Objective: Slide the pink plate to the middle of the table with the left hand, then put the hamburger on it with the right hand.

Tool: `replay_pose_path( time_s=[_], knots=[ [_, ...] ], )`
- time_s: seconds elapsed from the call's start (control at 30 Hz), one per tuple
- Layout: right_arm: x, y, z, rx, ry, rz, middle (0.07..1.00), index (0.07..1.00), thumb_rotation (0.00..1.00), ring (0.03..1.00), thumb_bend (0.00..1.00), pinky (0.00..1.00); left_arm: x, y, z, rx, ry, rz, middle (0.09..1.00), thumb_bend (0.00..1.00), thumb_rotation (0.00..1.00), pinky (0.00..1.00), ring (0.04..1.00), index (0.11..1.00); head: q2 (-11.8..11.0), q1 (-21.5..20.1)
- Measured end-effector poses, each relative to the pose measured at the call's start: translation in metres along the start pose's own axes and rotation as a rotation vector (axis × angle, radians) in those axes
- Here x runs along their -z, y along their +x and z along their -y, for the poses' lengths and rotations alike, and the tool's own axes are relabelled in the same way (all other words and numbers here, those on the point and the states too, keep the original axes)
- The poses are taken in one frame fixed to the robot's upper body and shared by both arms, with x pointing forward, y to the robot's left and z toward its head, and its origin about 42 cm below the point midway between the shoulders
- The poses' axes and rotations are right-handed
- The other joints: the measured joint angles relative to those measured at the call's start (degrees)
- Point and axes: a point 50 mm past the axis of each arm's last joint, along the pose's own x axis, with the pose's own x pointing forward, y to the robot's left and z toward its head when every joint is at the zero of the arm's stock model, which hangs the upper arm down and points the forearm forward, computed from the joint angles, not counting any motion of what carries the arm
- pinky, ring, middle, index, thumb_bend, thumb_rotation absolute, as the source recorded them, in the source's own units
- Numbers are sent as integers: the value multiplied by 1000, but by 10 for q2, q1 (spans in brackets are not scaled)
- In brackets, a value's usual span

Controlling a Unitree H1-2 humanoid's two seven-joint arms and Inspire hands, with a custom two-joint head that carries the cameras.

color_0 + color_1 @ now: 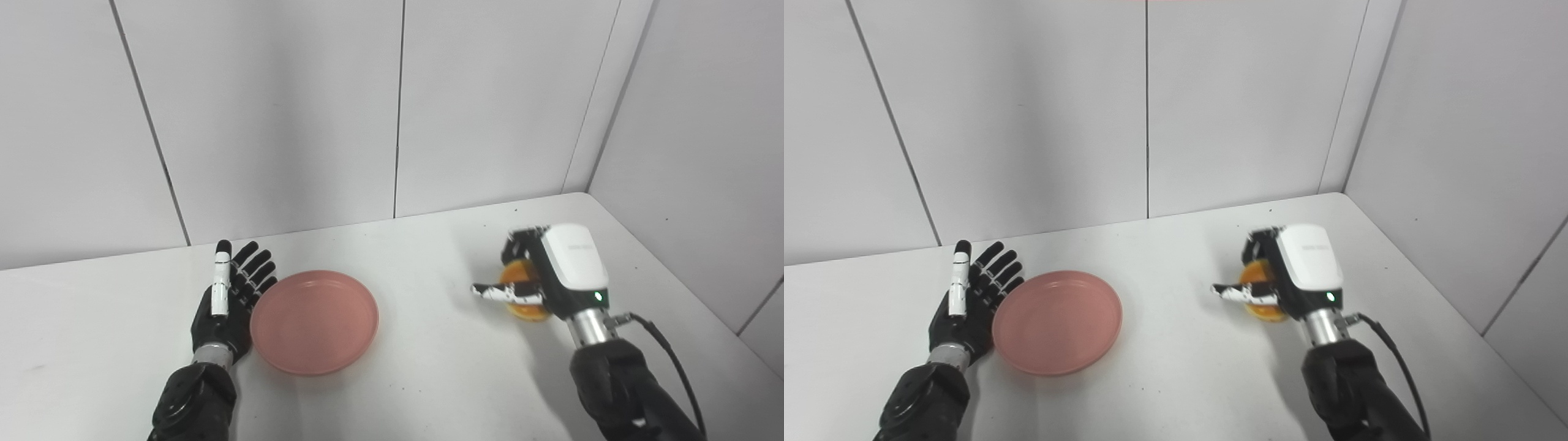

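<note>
- Left hand (225, 306): flat, fingers spread, holding nothing, touching the left rim of the pink plate (313, 321).
- Right hand (542, 275): fingers curled around the hamburger (525, 298), low over the counter (429, 367).
- Plate about at counter centre, well apart from hamburger.

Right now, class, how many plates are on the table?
1. The pink plate lies about at the table's middle, beside the open left robot hand. Nothing large enough to hide another plate is in view.
</note>
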Motion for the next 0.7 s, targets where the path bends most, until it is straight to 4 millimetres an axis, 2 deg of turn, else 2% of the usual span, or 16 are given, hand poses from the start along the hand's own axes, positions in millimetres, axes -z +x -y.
replay_pose_path(
  time_s=[0.13,0.23,0.27,0.3,0.37,0.43,0.5,0.53,0.7],
  knots=[
    [-24,21,15,38,28,70,227,276,275,160,609,114,1,1,3,4,-5,-1,769,705,768,831,816,734,3,30],
    [-32,27,13,26,46,79,227,279,282,158,611,112,3,1,7,0,-9,-3,770,699,775,822,815,734,5,46],
    [-34,28,12,23,52,79,226,277,283,156,608,110,4,1,8,-3,-10,-4,770,701,775,819,814,731,10,68],
    [-36,28,11,19,61,78,226,277,283,156,609,111,5,1,11,-3,-10,-4,771,704,776,817,814,728,10,69],
    [-38,31,7,7,80,73,233,279,275,163,614,117,7,3,15,4,-6,-8,775,706,781,817,817,728,18,108],
    [-39,36,2,-4,92,69,232,273,272,163,617,117,9,6,21,11,6,-10,769,716,782,806,805,721,18,112],
    [-42,42,-5,-23,99,86,228,269,273,161,621,115,12,8,26,9,12,-12,755,732,779,787,794,713,23,148],
    [-43,45,-10,-39,101,93,227,268,274,160,622,115,14,10,31,10,15,-14,752,735,778,782,792,712,23,151],
    [-66,58,-30,-76,153,122,229,265,263,159,623,111,21,15,50,23,18,-22,734,764,770,752,781,685,25,178]
  ],
)
